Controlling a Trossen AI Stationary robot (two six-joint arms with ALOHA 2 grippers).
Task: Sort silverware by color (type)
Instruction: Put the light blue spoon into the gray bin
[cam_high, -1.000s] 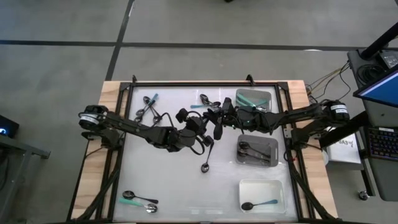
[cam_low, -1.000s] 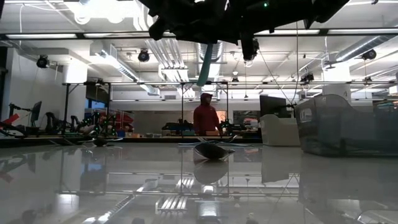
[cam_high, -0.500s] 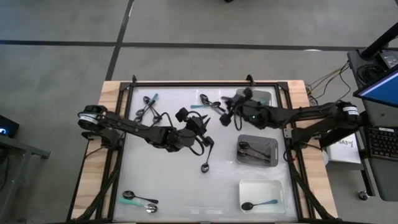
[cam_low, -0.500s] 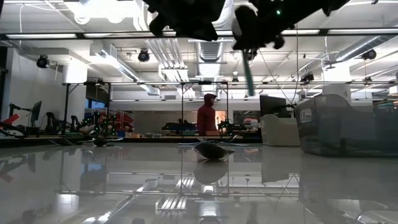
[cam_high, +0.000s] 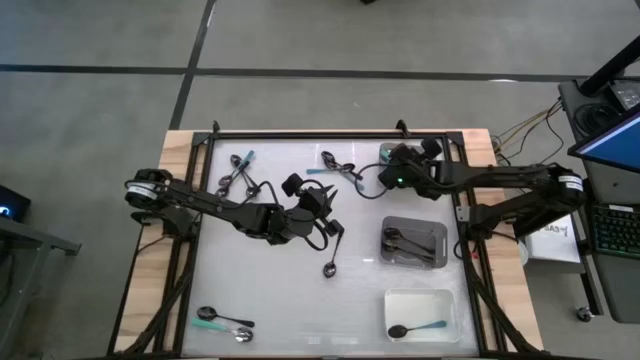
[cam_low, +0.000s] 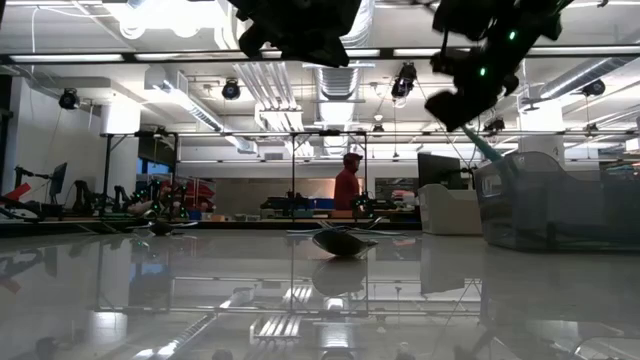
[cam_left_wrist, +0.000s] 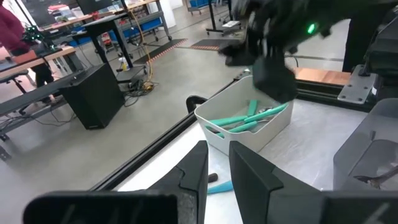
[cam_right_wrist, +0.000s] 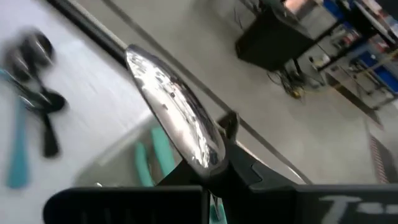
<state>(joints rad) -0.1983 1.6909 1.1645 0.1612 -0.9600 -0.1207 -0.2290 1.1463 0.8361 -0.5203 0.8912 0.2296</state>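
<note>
Near edge of the table: one dark-bowled, teal-handled spoon (cam_high: 417, 328) in a white rectangular tray (cam_high: 452, 303). Mid-table: left gripper (cam_high: 322, 212), fingers slightly parted, empty. Far right corner: right gripper (cam_high: 394, 168) clamps a glossy silver-bowled spoon (cam_right_wrist: 177, 118) above the translucent bin (cam_left_wrist: 273, 127).

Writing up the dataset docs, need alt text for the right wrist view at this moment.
The right claw is shut on a spoon whose shiny silver bowl fills the middle of the picture. Under it lies a tray holding teal handles; a few more spoons lie blurred on the white table.
</note>
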